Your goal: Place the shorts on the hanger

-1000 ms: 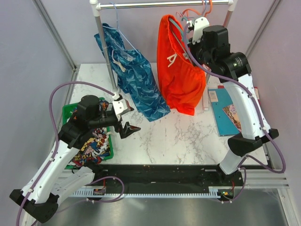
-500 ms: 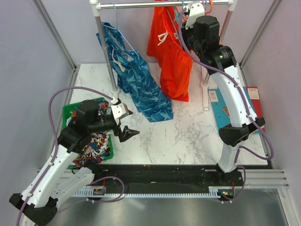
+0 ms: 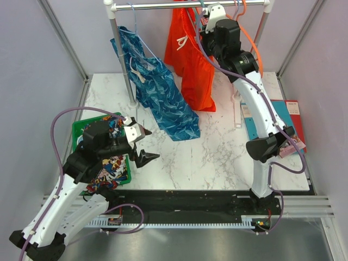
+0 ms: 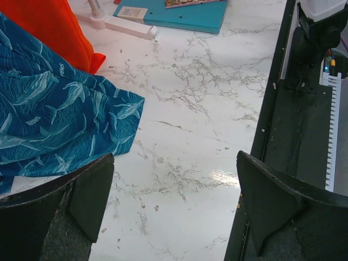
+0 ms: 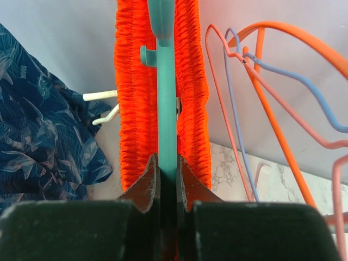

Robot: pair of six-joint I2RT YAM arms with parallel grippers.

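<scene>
Left gripper hovers with jaws spread wide and empty, high over the marble table toward 8 o'clock, just beside the green basket. Farther back, at 12 o'clock, the right gripper is clamped on the teal hanger (orange waistband bunched either side of it). The shorts hang from it close under the rail, with the blue patterned garment at their 9 o'clock.
</scene>
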